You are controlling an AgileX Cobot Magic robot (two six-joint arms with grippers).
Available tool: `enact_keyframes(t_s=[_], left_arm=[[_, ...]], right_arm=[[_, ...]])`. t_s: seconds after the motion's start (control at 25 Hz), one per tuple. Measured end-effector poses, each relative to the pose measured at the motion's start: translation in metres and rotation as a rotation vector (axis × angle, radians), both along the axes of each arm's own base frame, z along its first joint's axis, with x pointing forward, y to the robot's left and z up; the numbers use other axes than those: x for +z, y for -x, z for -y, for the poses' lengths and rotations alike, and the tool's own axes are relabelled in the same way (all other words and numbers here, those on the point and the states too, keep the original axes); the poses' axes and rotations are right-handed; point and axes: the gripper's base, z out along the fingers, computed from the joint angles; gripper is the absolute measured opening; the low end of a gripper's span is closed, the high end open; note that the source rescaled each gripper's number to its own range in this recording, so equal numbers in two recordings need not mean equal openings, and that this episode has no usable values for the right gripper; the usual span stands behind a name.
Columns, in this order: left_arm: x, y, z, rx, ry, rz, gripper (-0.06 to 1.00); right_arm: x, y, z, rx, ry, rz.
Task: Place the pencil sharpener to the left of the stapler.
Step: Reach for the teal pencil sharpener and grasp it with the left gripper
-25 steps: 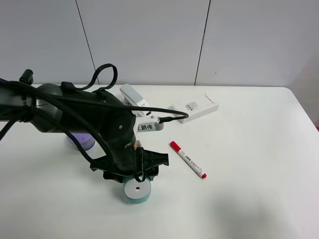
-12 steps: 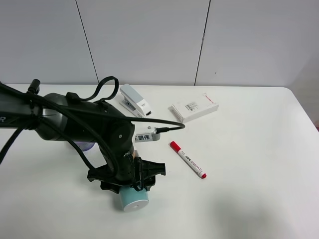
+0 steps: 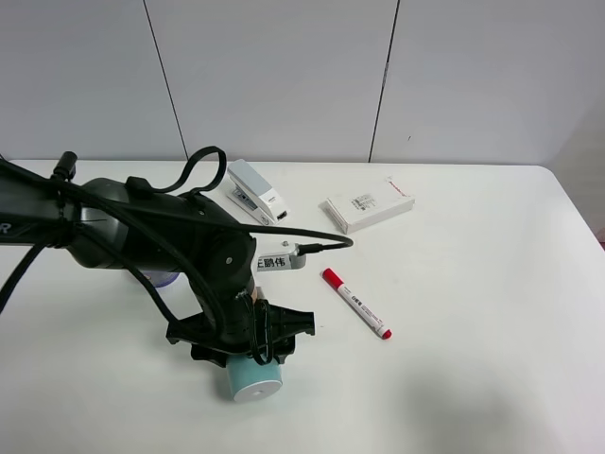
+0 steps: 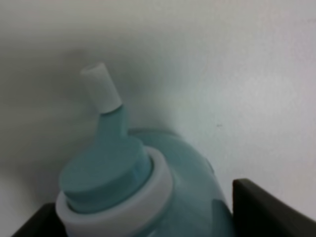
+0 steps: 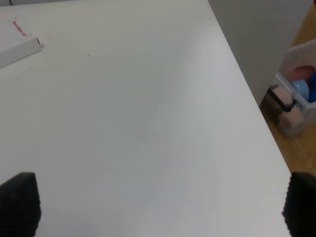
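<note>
The teal pencil sharpener lies near the table's front, its white round base toward the front edge. My left gripper comes down over it, and the arm hides its neck end. In the left wrist view the sharpener fills the gap between the two dark fingers, which press on its sides. Its white-tipped neck points away. The white and grey stapler sits at the back, well behind the arm. My right gripper is open over bare table and holds nothing. It does not show in the high view.
A red marker lies right of the left arm. A flat white box sits right of the stapler. A purple puck peeks out from behind the arm. Beyond the table's right edge, a plastic bin stands on the floor.
Over the second the left arm sank and shifted slightly left. The sharpener's white base turned from facing the camera to facing the front edge. Almost nothing moved in the last half second.
</note>
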Motion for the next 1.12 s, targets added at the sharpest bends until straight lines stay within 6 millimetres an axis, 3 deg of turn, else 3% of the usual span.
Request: enact_keyframes(t_s=[0.48, 0.56, 0.76, 1.12], left_arm=[[0.004, 0.003, 0.0, -0.004, 0.017, 0.003, 0.06], [0.009, 0.005, 0.001, -0.009, 0.026, 0.009, 0.11], [0.011, 0.013, 0.005, -0.048, 0.025, 0.018, 0.36], [0.009, 0.013, 0.006, -0.072, 0.009, 0.036, 0.4]], right_arm=[[0.0, 0.0, 0.0, 0.0, 0.0, 0.0], [0.0, 0.0, 0.0, 0.0, 0.0, 0.0], [0.0, 0.0, 0.0, 0.0, 0.0, 0.0], [0.0, 0.0, 0.0, 0.0, 0.0, 0.0]])
